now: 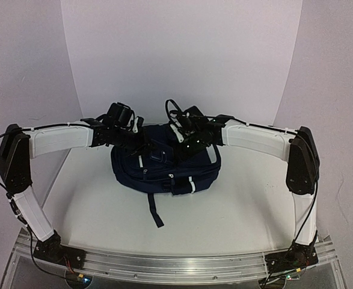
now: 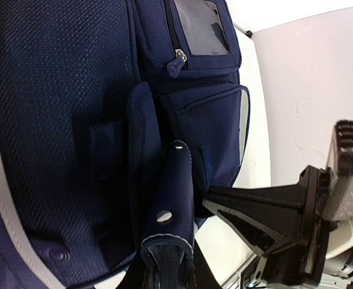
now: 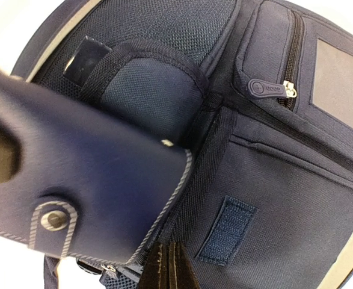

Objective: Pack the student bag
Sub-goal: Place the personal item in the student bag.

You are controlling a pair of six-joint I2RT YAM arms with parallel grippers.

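Enclosing white walls [image 1: 182, 54], table [image 1: 248, 208] under student bag [image 1: 164, 173]

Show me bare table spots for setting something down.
Bare table between the left arm and the backpack; likewise between backpack and right arm, and the near strip around its strap. Crowded atop the backpack: left gripper, right gripper, wallet.

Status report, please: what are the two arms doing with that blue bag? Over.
Left fingers shut on wallet, at student bag's pocket. Right fingers shut, close by. Nothing seen blocking.
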